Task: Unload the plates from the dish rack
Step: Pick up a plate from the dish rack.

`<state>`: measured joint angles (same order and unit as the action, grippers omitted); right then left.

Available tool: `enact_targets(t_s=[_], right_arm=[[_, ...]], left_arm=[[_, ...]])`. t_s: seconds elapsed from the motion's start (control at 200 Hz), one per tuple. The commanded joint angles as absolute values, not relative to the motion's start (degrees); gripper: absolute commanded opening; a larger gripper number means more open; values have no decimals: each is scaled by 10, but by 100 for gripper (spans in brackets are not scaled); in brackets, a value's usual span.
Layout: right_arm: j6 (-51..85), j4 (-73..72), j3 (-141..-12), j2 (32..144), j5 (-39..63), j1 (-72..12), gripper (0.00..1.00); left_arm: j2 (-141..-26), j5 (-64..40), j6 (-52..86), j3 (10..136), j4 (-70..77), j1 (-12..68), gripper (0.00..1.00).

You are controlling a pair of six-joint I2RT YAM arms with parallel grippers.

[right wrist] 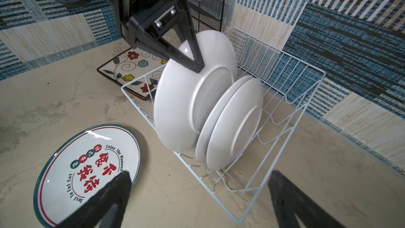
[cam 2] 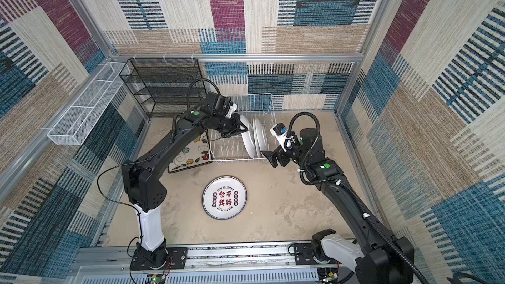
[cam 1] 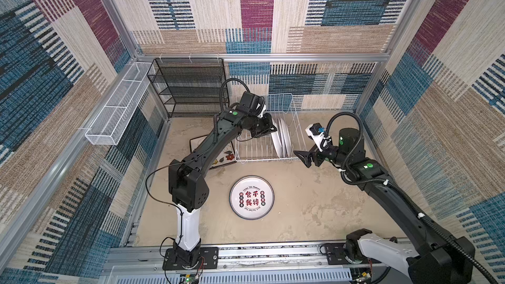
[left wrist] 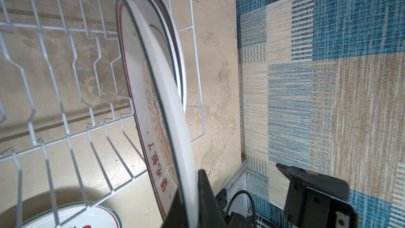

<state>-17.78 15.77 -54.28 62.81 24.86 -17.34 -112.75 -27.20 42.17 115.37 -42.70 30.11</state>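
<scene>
Ceramic, we judge — stiff, slick, breakable; our left gripper [right wrist: 195, 67] pinches the rim of the round plate [right wrist: 179, 110] at twelve o'clock in the dish rack [right wrist: 305, 106], right gripper [right wrist: 198, 179] spread empty.

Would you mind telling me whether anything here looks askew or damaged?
The round plate gripped by the left claw tilts away from the two plates standing parallel in the dish rack. Nothing looks spilled or broken.
</scene>
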Motion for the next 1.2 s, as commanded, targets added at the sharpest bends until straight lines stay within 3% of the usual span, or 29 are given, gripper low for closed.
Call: enact_targets(t_s=[0.0, 0.426, 0.791, 1.032, 1.197], right_arm=[[-158, 126, -543, 623, 250, -174, 100], [-119, 103, -541, 614, 263, -174, 100], [13, 66, -552, 623, 258, -174, 100], [97, 97, -613, 670, 259, -174, 100], [164, 132, -674, 712, 266, -174, 100]], left_arm=[[-1111, -254, 409, 1157, -446, 296, 0], [-1058, -259, 407, 1144, -450, 291, 0], [-971, -228, 371, 1119, -446, 277, 0], [-902, -209, 264, 1088, -420, 269, 0], [-847, -204, 107, 1051, -407, 271, 0]])
